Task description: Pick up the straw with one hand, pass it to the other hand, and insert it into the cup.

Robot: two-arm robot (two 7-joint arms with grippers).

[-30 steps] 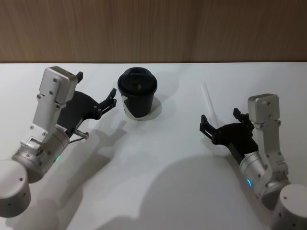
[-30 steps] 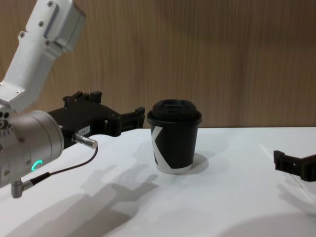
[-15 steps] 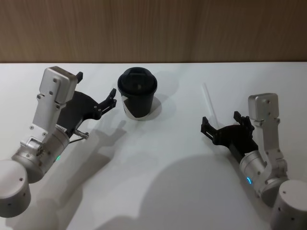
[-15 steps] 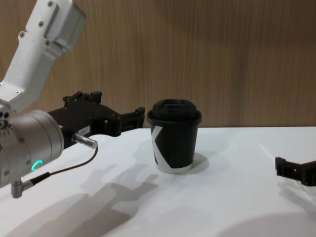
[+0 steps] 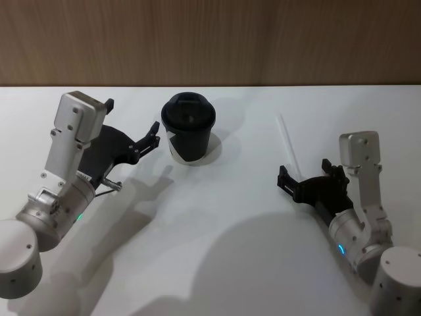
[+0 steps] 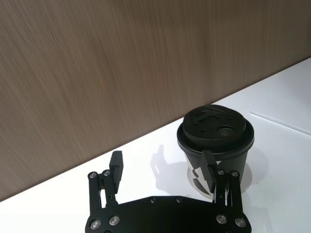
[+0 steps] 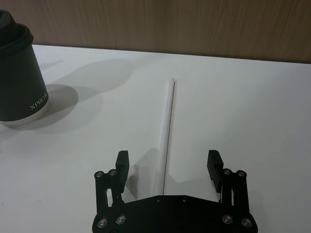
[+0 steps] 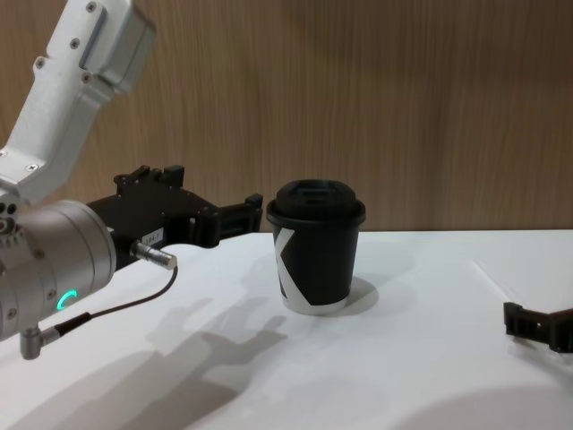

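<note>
Straw [image 5: 286, 139]: lies flat on the white counter [image 5: 217, 224], well apart from the cup [image 5: 189, 128], on the cup's right; nothing grips it.
Right pincer [image 5: 304, 172]: spread wide and empty, right of the cup and nearer the robot than the cup; in the right wrist view the straw's near end lies between the two fingertips, touching neither.
Left pincer [image 5: 133, 117]: spread wide, empty, just left of the cup, one fingertip near its lid.
Cup: upright, lid on.
</note>
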